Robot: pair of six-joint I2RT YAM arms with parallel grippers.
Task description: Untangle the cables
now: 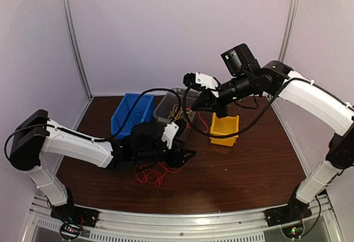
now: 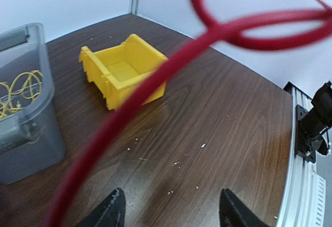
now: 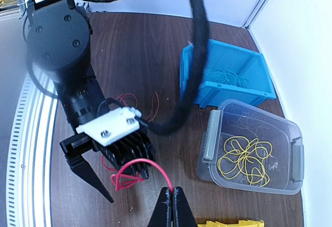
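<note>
**A:** What's the biggest thing there?

**B:** The table (image 1: 249, 175). It is dark wood grain, matt, and flecked with pale crumbs in front of the left gripper (image 2: 172, 196).

**A:** Anything in the way?

**B:** A thick black braided hose (image 3: 194, 56) arcs from the left arm across the right wrist view and covers a corner of the blue bin (image 3: 233, 95). In the left wrist view a blurred red cable (image 2: 150, 82) runs close to the lens, just above the left jaws. It cuts across the yellow bin (image 2: 140, 48).

**A:** And the containers?

**B:** A clear plastic tub (image 3: 208, 144) with rounded corners lies just left of the right gripper (image 3: 171, 190). It holds a tangle of yellow cables (image 3: 246, 157). Beyond it is the blue bin, hard plastic with a sloped open front, holding thin pale strands (image 3: 223, 74). The yellow bin has the same shape with ribbed walls and sits ahead of the left jaws.

**A:** The jaws themselves?

**B:** On the left, two black fingers stand well apart over the wood. On the right, the fingers are pressed together. The thin red cable's end runs into their tips, arching from a loop beside the left gripper.

**A:** Any other cable?

**B:** Loose red coils (image 1: 150, 177) lie on the wood just behind the left jaws.
</note>
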